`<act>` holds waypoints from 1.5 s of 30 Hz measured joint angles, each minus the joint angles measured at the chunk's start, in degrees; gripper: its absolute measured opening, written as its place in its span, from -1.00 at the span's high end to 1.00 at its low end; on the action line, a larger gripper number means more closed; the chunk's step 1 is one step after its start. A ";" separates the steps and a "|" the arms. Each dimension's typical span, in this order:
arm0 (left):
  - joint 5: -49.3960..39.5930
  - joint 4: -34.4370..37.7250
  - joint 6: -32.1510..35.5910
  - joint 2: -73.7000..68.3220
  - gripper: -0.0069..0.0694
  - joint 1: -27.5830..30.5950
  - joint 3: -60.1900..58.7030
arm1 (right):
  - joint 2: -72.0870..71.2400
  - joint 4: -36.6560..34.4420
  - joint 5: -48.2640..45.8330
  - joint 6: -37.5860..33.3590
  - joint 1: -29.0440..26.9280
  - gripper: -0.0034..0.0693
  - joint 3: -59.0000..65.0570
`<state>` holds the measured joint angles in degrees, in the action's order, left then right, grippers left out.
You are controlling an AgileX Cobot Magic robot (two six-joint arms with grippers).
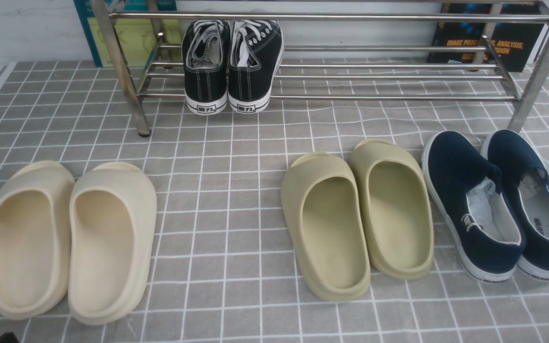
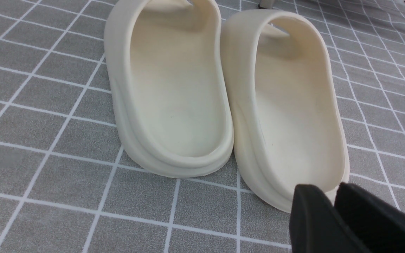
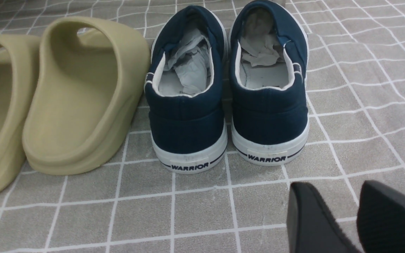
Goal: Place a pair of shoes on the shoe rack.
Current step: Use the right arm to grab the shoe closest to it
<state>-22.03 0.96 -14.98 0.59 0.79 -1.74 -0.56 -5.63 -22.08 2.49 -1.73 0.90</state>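
Note:
The pair of navy slip-on shoes (image 1: 451, 166) stands on the floor at the right, toes toward the shoe rack (image 1: 350, 97). The rack's silver bars span the back. In the right wrist view the shoes (image 3: 188, 119) show heels first, with white soles and paper stuffed inside. My right gripper (image 3: 338, 186) hangs behind the right shoe's heel, apart from it, slightly open and empty. My left gripper (image 2: 329, 191) is slightly open and empty, just behind the heel of a cream slipper (image 2: 287, 105). Neither gripper shows clearly in the front view.
Black lace-up sneakers (image 1: 231, 62) sit on the rack's lower shelf at the left. Cream slippers (image 1: 112, 238) lie front left. Olive slippers (image 1: 331, 224) lie beside the navy shoes, also in the right wrist view (image 3: 83, 98). Grey checked cloth (image 1: 227, 190) covers the floor.

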 joint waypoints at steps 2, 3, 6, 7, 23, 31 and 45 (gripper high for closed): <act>0.00 0.00 0.00 0.00 0.52 0.00 0.00 | 0.00 -1.05 0.00 0.00 0.00 0.23 0.00; 0.00 0.00 0.00 0.00 0.52 0.00 0.00 | 0.00 -1.67 0.00 0.00 0.00 0.23 0.00; 0.00 0.00 0.00 0.00 0.52 0.00 0.00 | 0.00 -3.59 0.00 0.00 0.00 0.23 0.00; 0.00 0.00 0.00 0.00 0.52 0.00 0.00 | 0.00 -4.89 0.00 0.00 0.00 0.23 0.00; 0.00 0.00 0.00 0.00 0.52 0.00 0.00 | 0.00 -51.58 3.23 0.07 0.00 0.23 0.52; 0.00 0.00 0.00 0.00 0.52 0.00 0.00 | 0.00 -57.39 10.10 -1.64 0.00 0.23 0.52; 0.00 0.00 0.00 0.00 0.52 0.00 0.00 | 10.19 -53.05 11.03 -34.79 0.00 0.91 -18.05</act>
<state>-22.03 0.96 -14.98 0.59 0.79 -1.74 9.64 -58.68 -11.05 -32.30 -1.73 -17.15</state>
